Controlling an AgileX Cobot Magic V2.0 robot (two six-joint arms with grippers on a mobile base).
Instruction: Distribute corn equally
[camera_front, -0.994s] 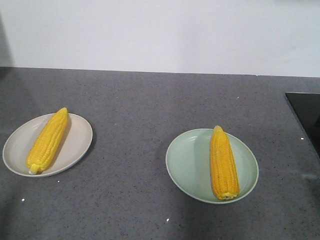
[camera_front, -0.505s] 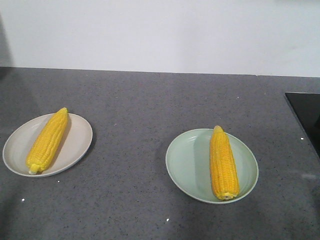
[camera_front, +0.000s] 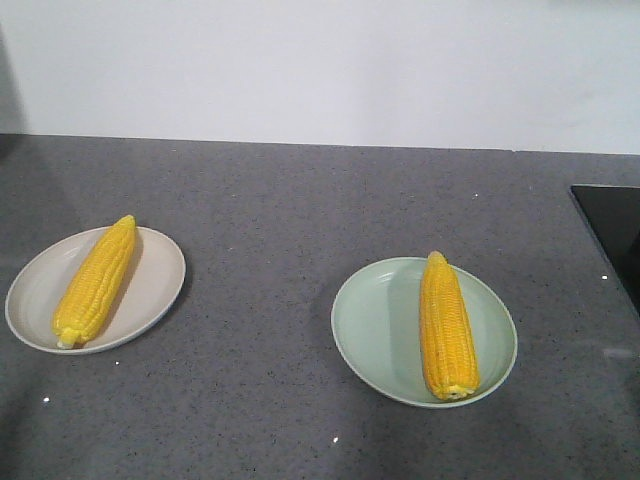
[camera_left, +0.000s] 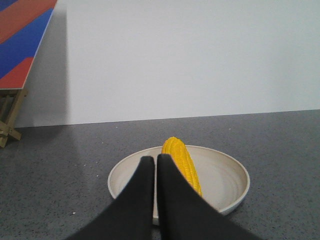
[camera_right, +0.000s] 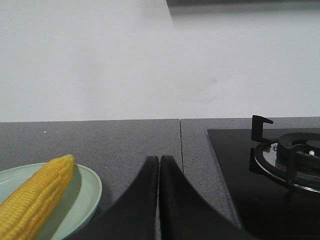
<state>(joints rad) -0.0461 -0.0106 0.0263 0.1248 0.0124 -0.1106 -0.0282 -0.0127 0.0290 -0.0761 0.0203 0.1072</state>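
Although the task asks for an even split, the front view shows one cob on each plate, so my judgement is that the sharing-out is done and little or nothing is left to move. The left cob (camera_front: 95, 281) lies on the beige plate (camera_front: 160, 285), its long axis running from the near-left stub end up to a tip at the far right. The right cob (camera_front: 446, 324) lies on the pale green plate (camera_front: 365, 320), almost straight front to back, tip pointing away and flat cut end nearest the camera.

The left gripper (camera_left: 156, 159) has its two black fingers pressed together with nothing between them; it sits just in front of the beige plate, with the left cob directly ahead and slightly to its right. The right gripper (camera_right: 159, 159) is likewise closed and empty, and its cob lies to its left (the gas hob (camera_right: 287, 155) is on its other side). Each arm is therefore the nearer one for its own plate.

Both cobs are bright yellow with neat kernel rows, whole and tapered.
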